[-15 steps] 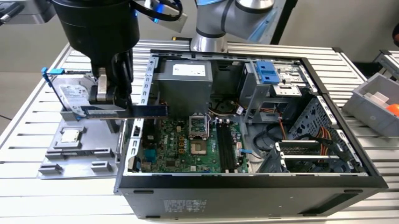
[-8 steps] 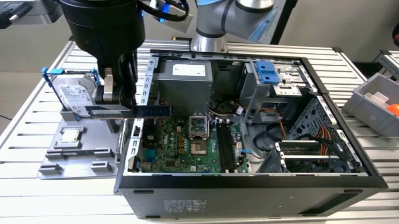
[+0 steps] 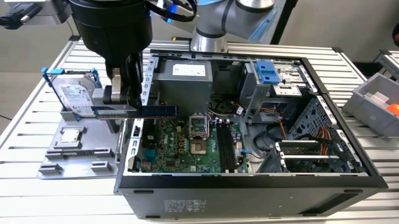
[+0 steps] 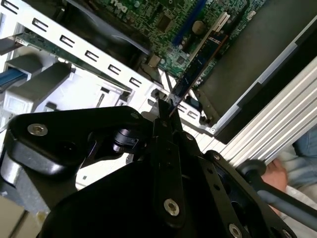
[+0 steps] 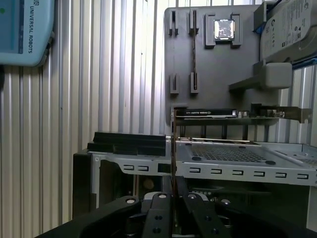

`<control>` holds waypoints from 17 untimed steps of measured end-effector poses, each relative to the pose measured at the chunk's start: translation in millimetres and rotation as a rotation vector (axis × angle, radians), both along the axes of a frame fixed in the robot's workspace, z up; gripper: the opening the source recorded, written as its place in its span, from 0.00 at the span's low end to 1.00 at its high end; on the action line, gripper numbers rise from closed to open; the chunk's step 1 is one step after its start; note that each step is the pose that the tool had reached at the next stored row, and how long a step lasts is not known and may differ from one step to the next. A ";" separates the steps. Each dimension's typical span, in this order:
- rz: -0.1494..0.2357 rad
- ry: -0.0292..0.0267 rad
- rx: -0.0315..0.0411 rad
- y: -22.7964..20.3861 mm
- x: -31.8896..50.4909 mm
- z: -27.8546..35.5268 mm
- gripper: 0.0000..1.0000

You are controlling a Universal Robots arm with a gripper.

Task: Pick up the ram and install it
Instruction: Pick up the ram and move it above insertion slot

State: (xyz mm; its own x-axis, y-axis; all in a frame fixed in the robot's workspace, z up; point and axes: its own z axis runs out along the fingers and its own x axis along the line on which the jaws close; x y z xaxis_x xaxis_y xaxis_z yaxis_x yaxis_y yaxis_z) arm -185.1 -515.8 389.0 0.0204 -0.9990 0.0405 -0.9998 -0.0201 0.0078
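Observation:
The ram (image 3: 159, 111) is a thin dark-blue stick, held level above the left wall of the open computer case (image 3: 249, 186). My gripper (image 3: 126, 106) is shut on it near its middle, beside the grey parts tray (image 3: 81, 154). In both wrist views the ram shows edge-on, as a slim strip (image 4: 203, 54) (image 5: 173, 148) running out from between the black fingers (image 4: 163, 124) (image 5: 159, 208). The motherboard (image 3: 181, 144) lies in the case, and its long memory slots (image 3: 225, 149) are further toward the exterior view's right.
A silver hard drive (image 3: 74, 91) in a blue-edged bracket and a small square processor chip (image 3: 68, 135) sit on the grey tray. A grey bin (image 3: 374, 100) stands at the exterior view's right. A person's hand (image 4: 277, 178) rests by the table's rails. A pendant (image 5: 25, 29) lies on the slatted table.

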 end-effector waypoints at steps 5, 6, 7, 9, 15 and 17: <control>0.000 0.0000 0.0000 0.0 5.6 0.0 0.00; 0.000 -0.0001 0.0001 0.0 6.8 -0.1 0.00; 0.000 0.0000 0.0000 0.0 7.9 0.0 0.00; 0.000 0.0000 0.0001 0.0 10.3 0.0 0.00; 0.000 0.0000 0.0000 0.0 17.0 0.0 0.00; 0.000 0.0000 0.0000 0.0 19.5 0.0 0.00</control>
State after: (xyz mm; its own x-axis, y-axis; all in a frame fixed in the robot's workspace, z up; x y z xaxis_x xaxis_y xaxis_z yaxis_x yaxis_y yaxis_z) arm -165.6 -515.8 389.0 0.0204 -0.9990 0.0404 -0.9998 -0.0201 0.0078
